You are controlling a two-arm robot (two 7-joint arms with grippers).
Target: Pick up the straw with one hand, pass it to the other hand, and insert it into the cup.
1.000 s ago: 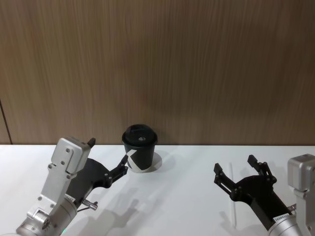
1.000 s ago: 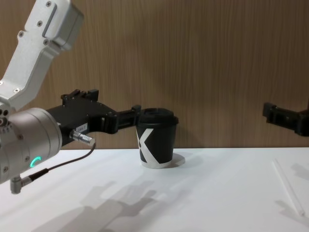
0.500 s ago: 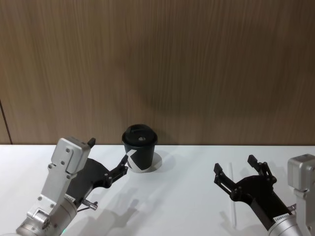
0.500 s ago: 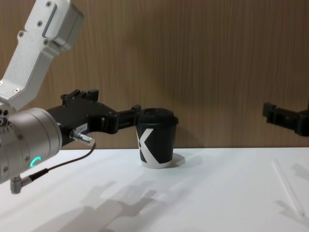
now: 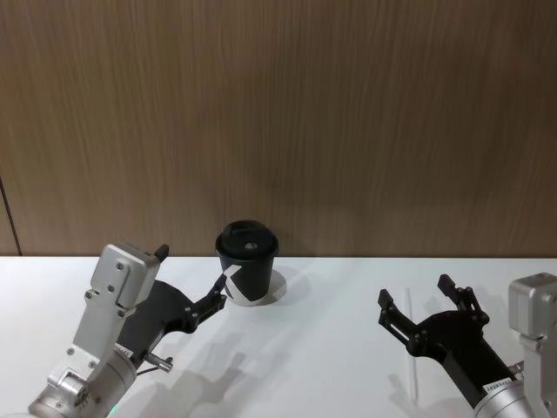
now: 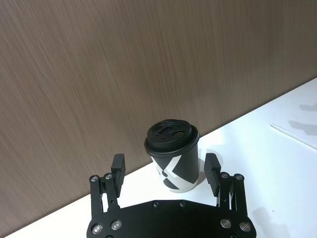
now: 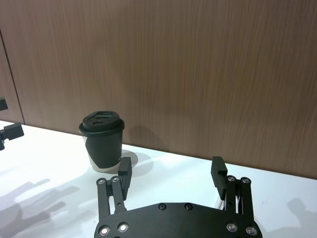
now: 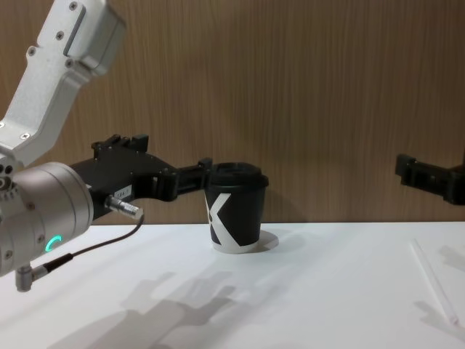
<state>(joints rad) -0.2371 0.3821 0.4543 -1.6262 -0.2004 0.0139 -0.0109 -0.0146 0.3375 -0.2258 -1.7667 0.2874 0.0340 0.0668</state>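
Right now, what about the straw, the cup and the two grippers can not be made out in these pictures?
Head view: the right gripper hides the middle of the straw.
Left wrist view: the picture's edge cuts off one end of the straw.
Chest view: the right edge cuts off most of the right gripper.
Chest view: the left gripper overlaps the cup; contact cannot be told.

Bare table (image 8: pixel 327 291) lies open around the straw (image 8: pixel 434 282); the cup (image 8: pixel 234 214) stands well apart.

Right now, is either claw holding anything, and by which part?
Nothing is held: the left gripper and right gripper are open, and the straw lies on the table.
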